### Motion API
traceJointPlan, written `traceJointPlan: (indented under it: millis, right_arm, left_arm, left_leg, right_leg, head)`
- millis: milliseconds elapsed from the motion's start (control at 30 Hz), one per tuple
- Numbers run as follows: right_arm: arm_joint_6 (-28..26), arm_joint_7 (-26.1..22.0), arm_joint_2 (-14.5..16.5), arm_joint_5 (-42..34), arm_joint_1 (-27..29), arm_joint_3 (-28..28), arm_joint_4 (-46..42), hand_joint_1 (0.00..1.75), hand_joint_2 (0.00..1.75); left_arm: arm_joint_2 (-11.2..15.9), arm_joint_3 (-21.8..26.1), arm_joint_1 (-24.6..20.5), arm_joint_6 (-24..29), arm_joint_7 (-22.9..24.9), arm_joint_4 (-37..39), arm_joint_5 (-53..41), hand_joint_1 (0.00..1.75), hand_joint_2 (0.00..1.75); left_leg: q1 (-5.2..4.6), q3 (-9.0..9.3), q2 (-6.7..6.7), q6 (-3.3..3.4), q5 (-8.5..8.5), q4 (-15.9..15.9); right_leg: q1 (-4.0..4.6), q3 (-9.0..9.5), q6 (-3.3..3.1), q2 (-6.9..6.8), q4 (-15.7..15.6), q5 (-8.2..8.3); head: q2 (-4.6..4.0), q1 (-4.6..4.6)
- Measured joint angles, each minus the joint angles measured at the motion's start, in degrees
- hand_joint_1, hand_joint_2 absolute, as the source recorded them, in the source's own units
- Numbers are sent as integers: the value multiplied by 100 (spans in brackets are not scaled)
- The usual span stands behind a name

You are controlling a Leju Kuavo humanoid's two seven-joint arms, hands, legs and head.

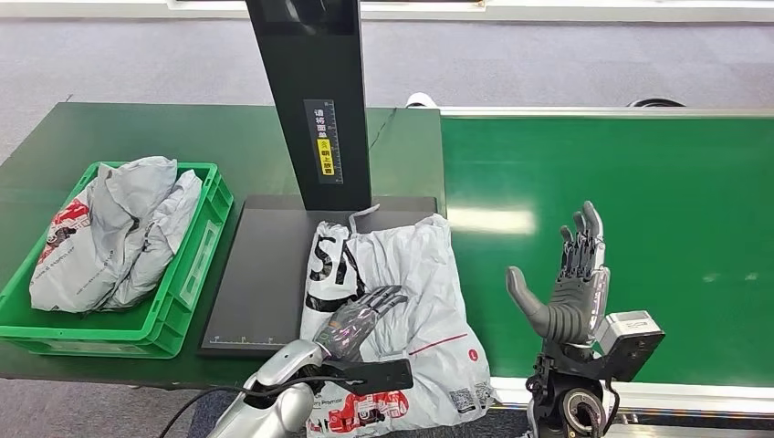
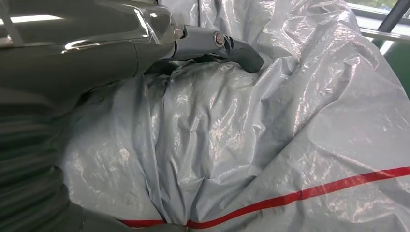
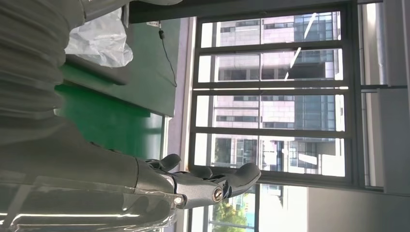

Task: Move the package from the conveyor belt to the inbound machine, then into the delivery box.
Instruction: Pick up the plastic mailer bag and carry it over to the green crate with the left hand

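While the left hand (image 1: 360,319) lies flat on the package (image 1: 402,310), fingers spread across the film and curled round nothing, nothing is actually gripped here. The package is a grey plastic mailer bag sprawled over the right half of the inbound machine's black plate (image 1: 256,274), its far end just below the machine's black post (image 1: 315,100) and its near end spilling over the plate's front edge and the front edge of the green table (image 1: 109,137).

Its long axis runs front to back, far end toward the post and near end toward the robot, leaning slightly to the right as it comes forward. A red stripe crosses the near half; dark lettering sits at the far left corner.

Handling? It looks soft and light: crinkled, glossy film, loosely filled, as the left wrist view shows up close (image 2: 251,145). Slippery too, I'd say, and it'll sag when lifted. The best hold is probably a bunched fold near the middle, or the puffed left edge, rather than a flat press.

The right hand (image 1: 570,283) is raised over the conveyor belt (image 1: 657,210) near its front edge, fingers extended and apart, holding nothing. The delivery box (image 1: 196,265), a green crate at the table's left end, already holds grey bags (image 1: 119,228).
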Motion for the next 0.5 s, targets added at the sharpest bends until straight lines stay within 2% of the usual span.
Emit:
traceJointPlan:
  millis: [33,67,100,500]
  right_arm:
    - [-15,0,3,0,2,0,5,0,175]
    - [-29,0,7,-1,5,0,7,0,175]
    - [-42,0,9,-3,10,-1,8,0,175]
    - [-97,11,16,-20,163,-11,-55,0,175]
  left_arm:
    - [-15,-9,-15,-16,1,41,33,133,175]
    - [-27,-15,-27,-32,4,72,65,165,175]
    - [-35,-20,-34,-45,6,91,93,173,175]
    - [-61,-21,-22,40,-19,26,229,175,175]
  left_leg:
    - [-3,5,-3,2,1,0]
    - [-6,8,-5,5,2,0]
    - [-10,10,-5,8,4,0]
    - [-22,22,-4,16,8,0]
  right_leg:
    - [-2,7,1,-3,-1,-1]
    - [-5,11,1,-4,-1,-1]
    - [-9,14,1,-4,-2,-1]
    - [-20,23,6,-4,-1,2]
  head:
    - [0,1]
    - [0,0]
    - [0,0]
    - [0,-1]
